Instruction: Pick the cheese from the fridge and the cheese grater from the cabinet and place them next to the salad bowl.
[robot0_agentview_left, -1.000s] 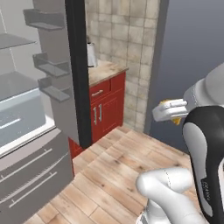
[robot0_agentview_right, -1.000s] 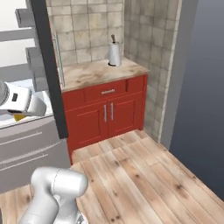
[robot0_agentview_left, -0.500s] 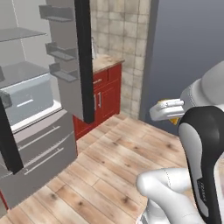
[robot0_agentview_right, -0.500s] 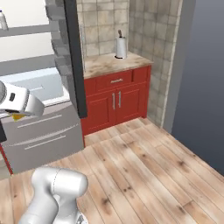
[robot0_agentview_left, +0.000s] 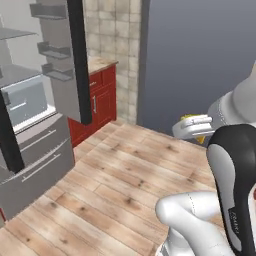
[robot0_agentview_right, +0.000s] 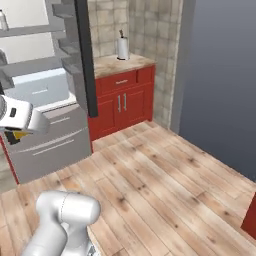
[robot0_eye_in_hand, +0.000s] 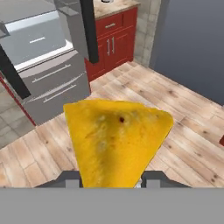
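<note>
The cheese (robot0_eye_in_hand: 116, 140), a yellow-orange wedge, fills the middle of the hand view, and my gripper (robot0_eye_in_hand: 111, 180) is shut on its lower end. In the left base view the gripper (robot0_agentview_left: 192, 127) hangs over the wooden floor, with a sliver of the cheese (robot0_agentview_left: 189, 118) showing between the fingers. The right base view has the gripper (robot0_agentview_right: 15, 131) at the left edge, in front of the fridge, with the cheese (robot0_agentview_right: 18, 134) under it. The fridge (robot0_agentview_left: 30, 100) stands open, its door (robot0_agentview_left: 62, 60) with bins swung out. The cheese grater, the cabinet and the salad bowl are out of view.
Red lower cupboards (robot0_agentview_right: 122, 102) under a stone counter stand beside the fridge (robot0_agentview_right: 45, 95), with a paper towel roll (robot0_agentview_right: 122, 48) on top. A grey wall (robot0_agentview_left: 200, 60) runs along the right. Wooden floor (robot0_agentview_right: 165, 175) lies open ahead. A red corner (robot0_agentview_right: 250, 220) shows low right.
The whole picture has shifted: the base has swung away from the fridge, which now sits further left and higher. The gripper keeps its hold on the cheese.
</note>
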